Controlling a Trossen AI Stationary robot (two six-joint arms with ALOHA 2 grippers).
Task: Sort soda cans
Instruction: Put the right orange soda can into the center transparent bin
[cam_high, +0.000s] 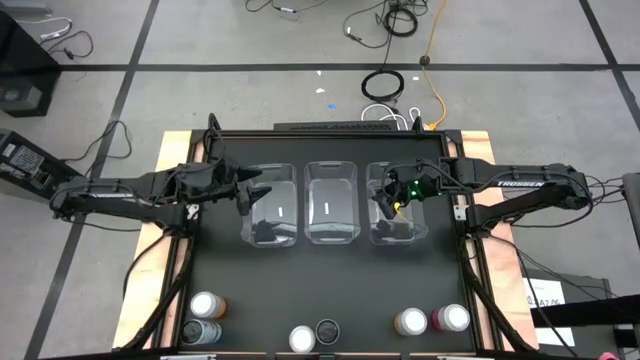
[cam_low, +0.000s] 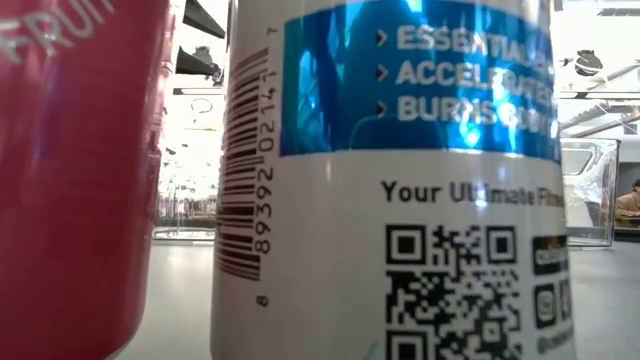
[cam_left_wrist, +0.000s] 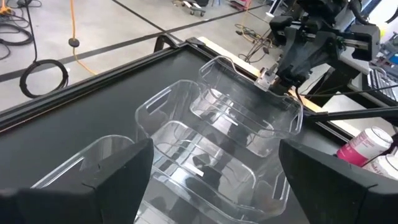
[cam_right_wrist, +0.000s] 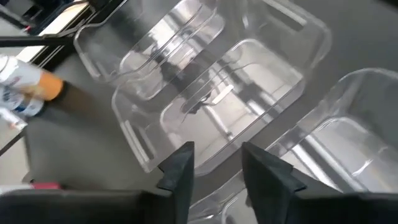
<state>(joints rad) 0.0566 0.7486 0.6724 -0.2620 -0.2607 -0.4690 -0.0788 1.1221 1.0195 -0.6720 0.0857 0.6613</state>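
Six soda cans stand upright along the table's near edge. An orange one (cam_high: 205, 305) and a dark one (cam_high: 200, 332) are at the left. A silver-topped one (cam_high: 302, 340) and a dark-topped one (cam_high: 327, 330) are in the middle. An orange one (cam_high: 410, 322) and a pink one (cam_high: 451, 318) are at the right. My left gripper (cam_high: 252, 192) hovers open over the left clear bin (cam_high: 270, 205), fingers wide apart (cam_left_wrist: 211, 186). My right gripper (cam_high: 383, 197) hovers over the right bin (cam_high: 397, 205), its fingers a small gap apart (cam_right_wrist: 217, 168) and empty.
A third clear bin (cam_high: 332, 203) sits between the other two in a row across the table's middle. In the low view a pink can (cam_low: 70, 170) and a white-and-blue can (cam_low: 390, 180) stand right at the camera and block most of the table.
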